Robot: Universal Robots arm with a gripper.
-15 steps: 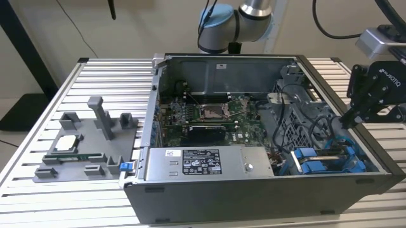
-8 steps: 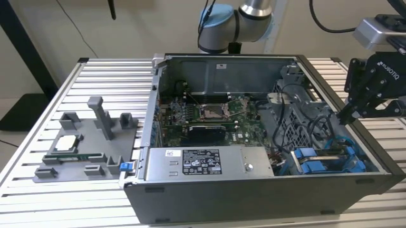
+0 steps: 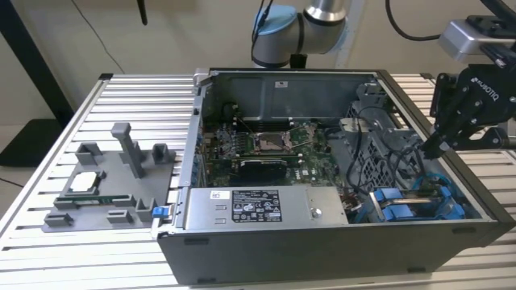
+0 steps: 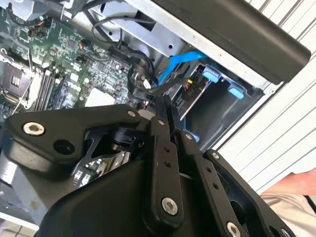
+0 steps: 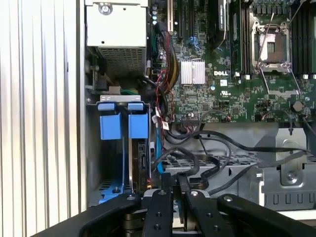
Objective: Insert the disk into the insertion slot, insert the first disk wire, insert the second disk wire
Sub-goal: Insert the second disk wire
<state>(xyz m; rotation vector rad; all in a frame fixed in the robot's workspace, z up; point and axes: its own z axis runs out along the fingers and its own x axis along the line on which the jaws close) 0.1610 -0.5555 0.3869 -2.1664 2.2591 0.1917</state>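
Tool narrow, tips at black wire; exterior view shows insertion slot nearby.

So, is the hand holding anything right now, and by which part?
The hand looks pinched on a black wire near its connector end, though the contact itself is partly hidden.

- The gripper, its black linkage large in the foreground, reaches into an open computer case. Its tips are drawn close together, apparently pinching a black wire.
- Just past the tips, the disk sits edge-on in the insertion slot, with a blue carrier strip along it.
- Two blue latch tabs stand at the slot's mouth.
- A green motherboard lies beside the gripper.
- A white slatted table lies outside the case's dark rim.
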